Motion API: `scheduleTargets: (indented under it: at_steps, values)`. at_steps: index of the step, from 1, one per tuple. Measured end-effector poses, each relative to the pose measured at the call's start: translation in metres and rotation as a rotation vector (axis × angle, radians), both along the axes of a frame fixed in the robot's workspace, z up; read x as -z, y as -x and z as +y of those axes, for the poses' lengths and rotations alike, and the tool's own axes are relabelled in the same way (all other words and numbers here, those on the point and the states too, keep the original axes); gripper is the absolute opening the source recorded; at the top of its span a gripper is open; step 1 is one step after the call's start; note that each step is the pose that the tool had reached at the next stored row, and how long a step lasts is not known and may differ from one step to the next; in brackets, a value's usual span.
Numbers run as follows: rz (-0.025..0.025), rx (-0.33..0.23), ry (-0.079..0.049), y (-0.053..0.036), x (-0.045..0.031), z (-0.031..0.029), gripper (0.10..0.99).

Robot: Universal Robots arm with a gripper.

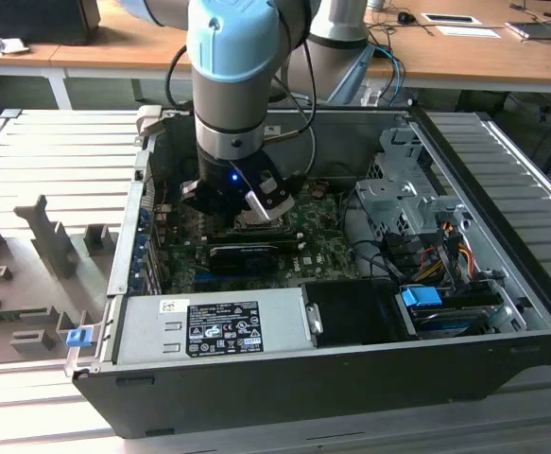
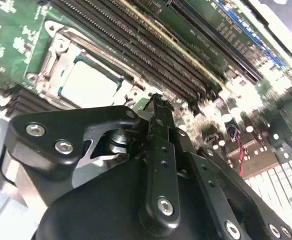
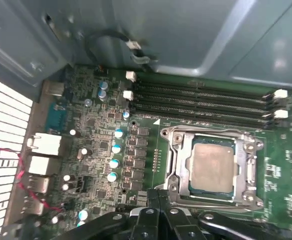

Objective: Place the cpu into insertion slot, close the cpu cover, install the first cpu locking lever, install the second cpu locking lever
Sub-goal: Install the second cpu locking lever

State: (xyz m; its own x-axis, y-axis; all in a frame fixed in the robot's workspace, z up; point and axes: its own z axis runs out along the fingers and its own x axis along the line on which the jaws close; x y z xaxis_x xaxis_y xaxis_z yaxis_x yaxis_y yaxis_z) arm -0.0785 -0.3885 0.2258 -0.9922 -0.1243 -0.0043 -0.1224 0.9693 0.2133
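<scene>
Arm lowered into the open computer case (image 1: 502,359), which lies on a slatted tabletop (image 1: 58,151). The jaws (image 3: 158,200) hang just above the motherboard (image 3: 100,150), right at the edge of the socket; their two black tips are pressed together with nothing between them, seen in both wrist views.

The cpu (image 3: 213,167) lies flat in the socket, pale grey top up. The cpu cover (image 3: 248,160) is down around it, its silvery frame bordering the chip on all sides. Whether the locking levers are latched I cannot tell.

Four long black memory slots (image 3: 201,102) run just beside the socket, on the side away from the jaws. In the exterior view, a long black card (image 1: 247,253) sits on the board just beside the arm's wrist, and a grey power supply (image 1: 209,326) runs along the near case wall.
</scene>
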Motion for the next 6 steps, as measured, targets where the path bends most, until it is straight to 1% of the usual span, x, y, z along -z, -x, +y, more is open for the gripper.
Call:
scheduleTargets:
  at_steps: [1, 4, 6]
  values:
    - [-0.0001, 0.000, 0.000, 0.0000, -0.0013, 0.0000, 0.106]
    - [-0.0001, 0.000, 0.000, 0.0000, -0.0115, 0.0001, 0.106]
    - [-0.0002, 0.000, 0.000, 0.0000, -0.0117, 0.0001, 0.106]
